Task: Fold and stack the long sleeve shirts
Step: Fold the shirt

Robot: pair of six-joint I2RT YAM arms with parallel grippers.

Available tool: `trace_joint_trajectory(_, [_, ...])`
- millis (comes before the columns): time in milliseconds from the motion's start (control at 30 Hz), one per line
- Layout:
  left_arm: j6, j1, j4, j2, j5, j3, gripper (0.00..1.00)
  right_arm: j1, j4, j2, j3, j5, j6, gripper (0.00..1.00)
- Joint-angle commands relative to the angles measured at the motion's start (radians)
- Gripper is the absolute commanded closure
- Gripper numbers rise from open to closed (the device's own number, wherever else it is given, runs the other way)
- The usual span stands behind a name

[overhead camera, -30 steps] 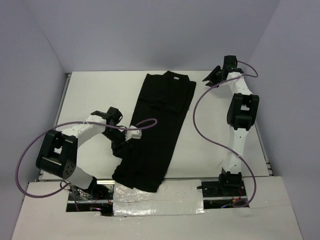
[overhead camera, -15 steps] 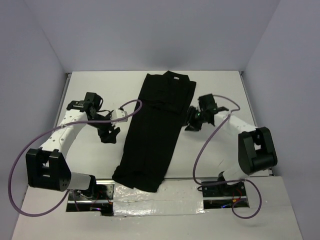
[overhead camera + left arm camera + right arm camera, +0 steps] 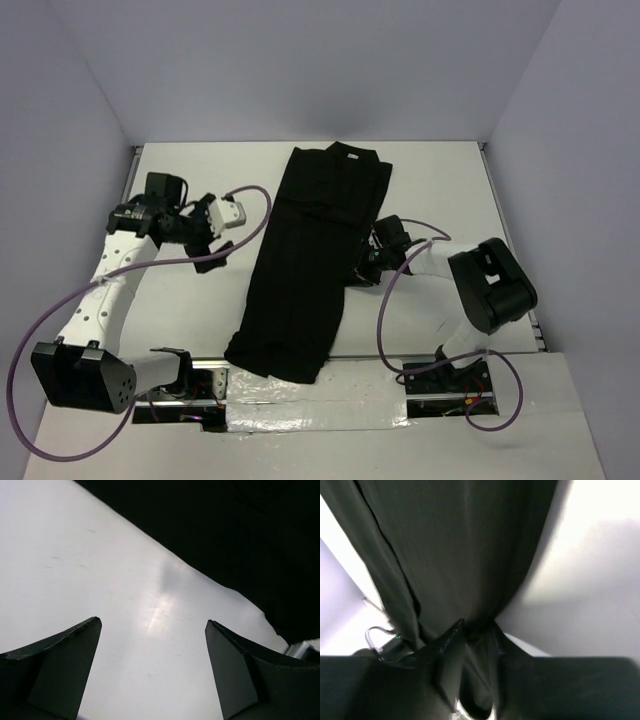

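One black long sleeve shirt [image 3: 310,250] lies folded into a long narrow strip down the middle of the white table [image 3: 190,180], its small white tag [image 3: 350,157] at the far end. My left gripper [image 3: 207,247] hovers over bare table just left of the shirt. In the left wrist view it [image 3: 153,621] is open wide with nothing between its fingers, and the shirt's edge [image 3: 240,530] fills the upper right. My right gripper [image 3: 365,268] sits at the shirt's right edge, about halfway down. In the right wrist view it [image 3: 477,624] is shut on a pinched fold of the black cloth [image 3: 460,540].
Purple cables [image 3: 240,215] loop from both arms over the table. The arm bases and a taped strip [image 3: 320,405] run along the near edge. Walls close in the table at the back and on both sides.
My left gripper pulled off the shirt's left edge, swung left and opened wide. My right arm came down from the far right corner to the shirt's right edge and closed on the cloth.
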Motion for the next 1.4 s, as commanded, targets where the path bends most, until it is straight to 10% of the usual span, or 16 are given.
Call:
trace_joint_trajectory(0, [-0.085, 0.009, -0.007, -0.031, -0.047, 0.175, 0.01, 0.007, 0.067, 0.093, 0.006, 0.009, 0.030, 0.70])
trace_joint_trajectory(100, [-0.274, 0.009, 0.024, -0.031, -0.096, 0.231, 0.01, -0.002, 0.060, 0.102, 0.014, 0.021, 0.032, 1.00])
trace_joint_trajectory(233, [-0.249, 0.007, 0.000, -0.027, 0.084, 0.157, 0.01, -0.080, -0.048, 0.058, 0.017, 0.052, -0.040, 1.00])
trace_joint_trajectory(300, [-0.057, -0.033, -0.090, -0.025, 0.168, 0.122, 0.19, -0.135, -0.117, 0.010, 0.017, 0.069, -0.078, 1.00])
trace_joint_trajectory(533, [0.118, -0.371, 0.195, -0.135, -0.056, -0.151, 0.26, -0.356, -0.262, -0.085, 0.081, 0.092, -0.276, 1.00])
trace_joint_trajectory(667, [0.384, -0.479, 0.352, -0.240, 0.016, -0.341, 0.16, -0.358, -0.320, -0.030, 0.173, 0.063, -0.348, 0.64])
trace_joint_trajectory(800, [0.469, -0.666, 0.485, -0.260, 0.006, -0.470, 0.12, -0.356, -0.413, -0.096, 0.138, 0.115, -0.359, 0.50])
trace_joint_trajectory(1000, [0.245, -0.942, 0.671, -0.064, -0.028, -0.450, 0.13, -0.356, -0.526, -0.343, -0.007, 0.224, -0.273, 0.48])
trace_joint_trajectory(1367, [0.470, -1.100, 0.757, 0.105, 0.015, -0.510, 0.18, -0.326, -0.702, -0.473, -0.106, 0.246, -0.261, 0.48])
